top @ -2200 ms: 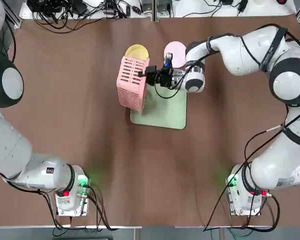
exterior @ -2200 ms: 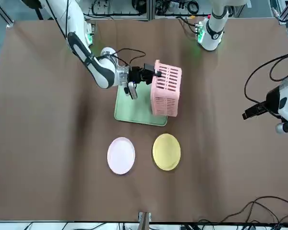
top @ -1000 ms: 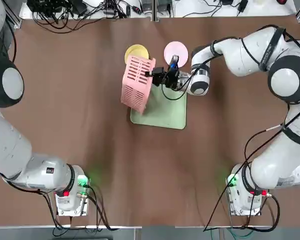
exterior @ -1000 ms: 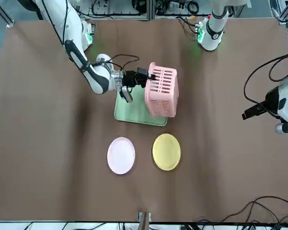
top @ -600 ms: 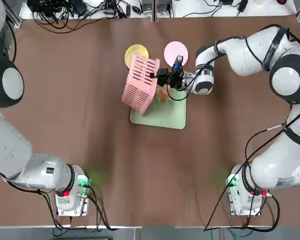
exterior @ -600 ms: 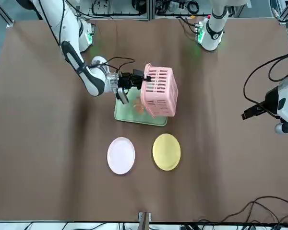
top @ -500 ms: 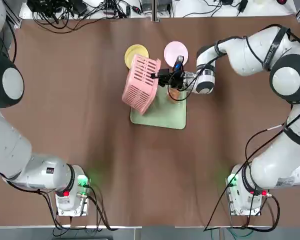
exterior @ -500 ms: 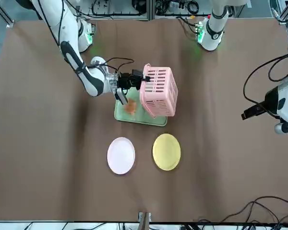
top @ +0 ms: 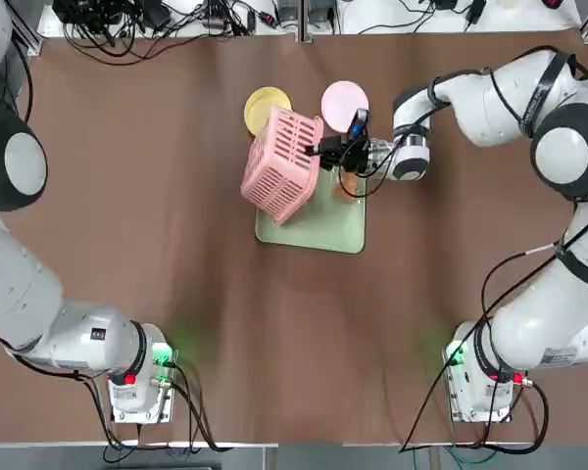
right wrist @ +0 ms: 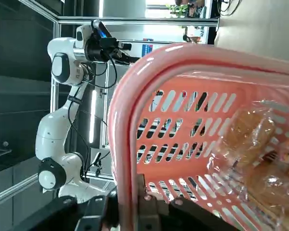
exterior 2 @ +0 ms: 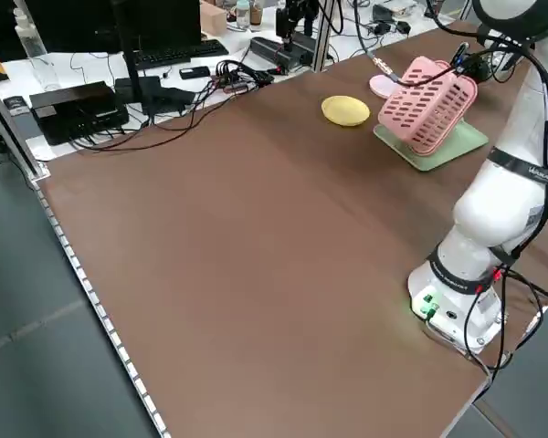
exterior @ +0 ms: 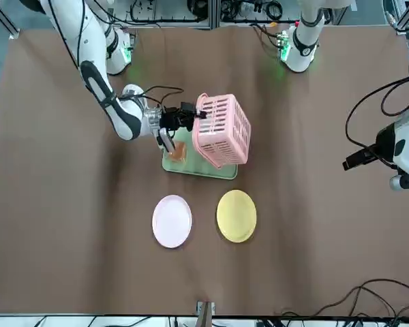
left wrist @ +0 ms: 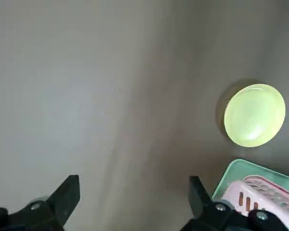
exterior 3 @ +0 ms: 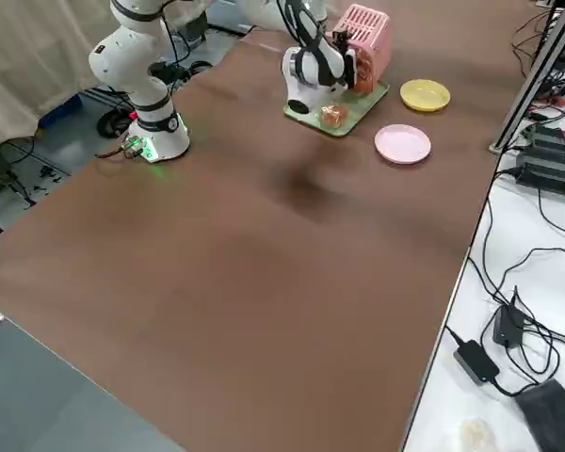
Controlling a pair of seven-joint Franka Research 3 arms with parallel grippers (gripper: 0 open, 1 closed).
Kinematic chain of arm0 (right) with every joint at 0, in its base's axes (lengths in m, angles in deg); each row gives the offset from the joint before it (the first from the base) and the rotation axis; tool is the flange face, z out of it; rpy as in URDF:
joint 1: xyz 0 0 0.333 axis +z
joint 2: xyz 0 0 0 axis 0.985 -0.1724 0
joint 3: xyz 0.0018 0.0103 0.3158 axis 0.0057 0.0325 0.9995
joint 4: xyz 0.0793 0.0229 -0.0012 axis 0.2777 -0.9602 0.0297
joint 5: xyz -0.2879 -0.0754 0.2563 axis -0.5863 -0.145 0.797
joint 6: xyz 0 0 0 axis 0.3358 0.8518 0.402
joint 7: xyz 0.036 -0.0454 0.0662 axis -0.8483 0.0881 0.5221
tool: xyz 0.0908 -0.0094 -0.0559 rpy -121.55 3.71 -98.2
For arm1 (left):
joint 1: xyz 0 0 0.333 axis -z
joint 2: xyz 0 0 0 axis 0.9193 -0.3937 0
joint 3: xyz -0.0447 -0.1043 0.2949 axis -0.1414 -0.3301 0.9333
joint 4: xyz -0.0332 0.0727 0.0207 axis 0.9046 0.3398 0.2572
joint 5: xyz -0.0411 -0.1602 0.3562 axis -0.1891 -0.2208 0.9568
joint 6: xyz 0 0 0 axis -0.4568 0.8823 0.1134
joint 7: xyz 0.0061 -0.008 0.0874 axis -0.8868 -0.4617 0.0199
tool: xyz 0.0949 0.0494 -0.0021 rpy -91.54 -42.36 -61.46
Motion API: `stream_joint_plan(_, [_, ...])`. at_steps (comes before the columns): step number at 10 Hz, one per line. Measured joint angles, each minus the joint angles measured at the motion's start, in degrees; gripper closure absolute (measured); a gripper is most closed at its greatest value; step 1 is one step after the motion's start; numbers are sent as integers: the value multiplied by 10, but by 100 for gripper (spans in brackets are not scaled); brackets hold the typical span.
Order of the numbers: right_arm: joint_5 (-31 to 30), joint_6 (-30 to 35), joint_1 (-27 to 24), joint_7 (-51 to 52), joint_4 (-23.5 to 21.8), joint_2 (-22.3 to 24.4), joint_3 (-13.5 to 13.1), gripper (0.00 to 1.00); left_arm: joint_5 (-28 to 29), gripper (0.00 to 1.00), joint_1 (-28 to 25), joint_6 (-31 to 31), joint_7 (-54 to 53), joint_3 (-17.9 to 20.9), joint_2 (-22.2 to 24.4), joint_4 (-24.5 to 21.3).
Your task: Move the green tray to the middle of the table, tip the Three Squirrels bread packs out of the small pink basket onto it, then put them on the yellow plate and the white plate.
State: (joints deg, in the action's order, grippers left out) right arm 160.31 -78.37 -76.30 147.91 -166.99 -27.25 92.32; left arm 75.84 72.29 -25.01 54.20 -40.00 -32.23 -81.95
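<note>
The small pink basket (top: 282,164) hangs tilted over the green tray (top: 318,227) in the middle of the table (top: 157,245), its mouth turned toward the right arm. My right gripper (top: 323,149) is shut on the basket's rim (right wrist: 130,159). One Three Squirrels bread pack (top: 345,186) lies on the tray near its right edge. Two more bread packs (right wrist: 250,130) sit inside the basket in the right wrist view. The yellow plate (top: 265,101) and the white plate (top: 344,100) lie just behind the tray. My left gripper (left wrist: 135,211) stays open high at the left, holding nothing.
Cables and electronics (top: 157,20) line the table's far edge. Both arm bases (top: 137,382) stand at the near edge. The right arm's forearm (top: 490,93) stretches over the table's far right. Bare brown tabletop surrounds the tray on the left and near side.
The right gripper has shifted right and tipped the basket further onto its side. One bread pack dropped out onto the tray. The left arm has stayed still.
</note>
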Motion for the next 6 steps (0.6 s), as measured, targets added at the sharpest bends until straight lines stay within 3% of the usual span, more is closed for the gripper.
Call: stream_joint_plan(6, [-24,22,-4,22,-20,0,-30,92,0,0,0,0,0,0,-1,0])
